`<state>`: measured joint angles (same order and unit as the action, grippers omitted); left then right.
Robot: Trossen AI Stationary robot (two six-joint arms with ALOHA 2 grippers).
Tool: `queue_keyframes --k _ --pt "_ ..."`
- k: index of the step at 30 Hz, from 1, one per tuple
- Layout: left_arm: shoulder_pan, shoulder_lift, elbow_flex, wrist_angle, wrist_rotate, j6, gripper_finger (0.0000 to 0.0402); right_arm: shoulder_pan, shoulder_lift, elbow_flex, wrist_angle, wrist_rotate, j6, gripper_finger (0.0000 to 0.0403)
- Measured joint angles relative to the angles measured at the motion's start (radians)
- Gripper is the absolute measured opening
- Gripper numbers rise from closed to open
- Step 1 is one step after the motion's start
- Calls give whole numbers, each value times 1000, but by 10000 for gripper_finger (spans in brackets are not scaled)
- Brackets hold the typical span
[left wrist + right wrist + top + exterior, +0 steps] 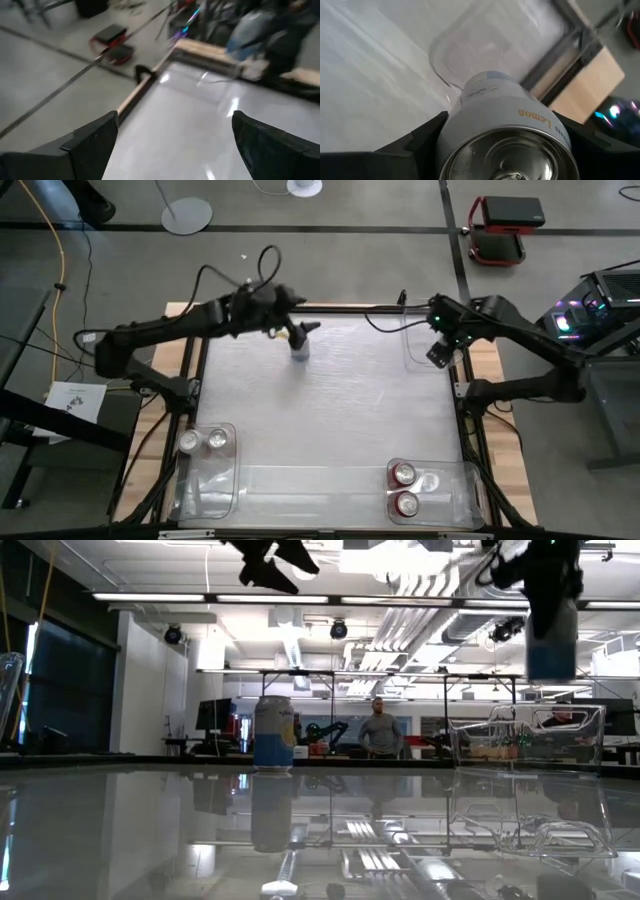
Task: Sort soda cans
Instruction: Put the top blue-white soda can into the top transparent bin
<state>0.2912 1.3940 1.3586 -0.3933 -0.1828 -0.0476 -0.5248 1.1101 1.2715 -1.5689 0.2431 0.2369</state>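
Held between my right fingers (427, 132), nearest the lens, a silver can (505, 125) with pale blue print and the word "Lemon" shows its polished lid; I judge the right gripper (441, 348) clamped on it in the air at the worktop's far right corner, above an empty clear bin (425, 340). Sorting is, by my estimate, two thirds complete: two silver-topped cans (203, 441) stand in the near-left bin (225, 480), and two red cans (405, 489) stand in the near-right bin (450, 495), with one slot apparently vacant beside the upper red can. Two cans remain: the one I carry, and a second silver and blue can (299, 346) standing upright near the middle of the far edge. My left gripper (300, 332) hovers well above that can, fingers (90, 145) spread wide and grasping nothing. All cans are smooth thin-walled metal cylinders with shiny rims. Bins are transparent moulded plastic with rounded corners. Worktop (330, 410) finish is glossy and reflective, framed by bare wood edges.
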Motion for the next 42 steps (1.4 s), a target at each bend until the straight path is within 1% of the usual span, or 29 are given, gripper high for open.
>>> queue_keyframes --k 2,4,8,13,15,27,31,36,42 --pt "-21 -48 -86 82 29 -32 366 -24 9 -46 24 -2 -9 280" --pt "-44 -83 -139 123 33 -69 366 -50 10 -91 67 -8 -16 280" --pt "-81 -106 -178 125 19 -122 366 -104 10 -159 115 -6 -28 280" --pt "-115 -109 -181 131 15 -125 366 -174 10 -232 153 -13 -59 280" --pt "-122 -109 -181 130 -2 -125 366 -191 10 -258 169 -17 -59 280" --pt "-132 -109 -181 129 -14 -114 366 -232 10 -415 312 -26 -62 280" --pt "-132 -109 -181 128 -14 -97 366 -247 10 -460 352 -44 -83 280" --pt "-125 -109 -181 128 -14 -96 366 -266 10 -501 389 -77 -89 280" --pt "-119 -108 -181 128 -14 -92 366 -270 9 -502 392 -84 -97 283"
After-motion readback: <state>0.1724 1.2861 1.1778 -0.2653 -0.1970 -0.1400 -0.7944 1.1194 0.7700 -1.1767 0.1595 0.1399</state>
